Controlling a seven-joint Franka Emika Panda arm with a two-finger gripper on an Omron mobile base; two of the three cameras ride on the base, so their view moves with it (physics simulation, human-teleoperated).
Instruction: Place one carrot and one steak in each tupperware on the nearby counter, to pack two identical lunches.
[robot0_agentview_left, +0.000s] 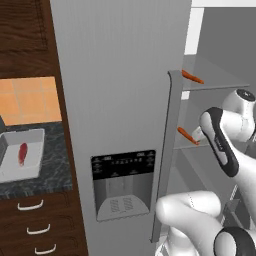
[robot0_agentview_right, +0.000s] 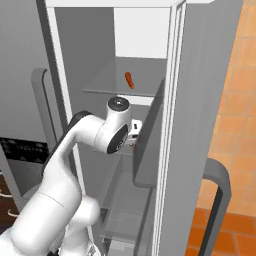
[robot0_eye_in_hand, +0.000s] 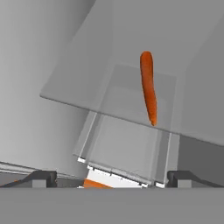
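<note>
While the gripper stood spread wide inside the fridge, one carrot lay on the glass shelf above it; a steak sat in the tupperware.

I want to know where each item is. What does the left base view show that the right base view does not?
Left base view alone: the counter, a tupperware holding a steak, and a lower carrot on a fridge shelf. Both: an orange tiled wall, the upper carrot and the arm reaching into the fridge.
</note>
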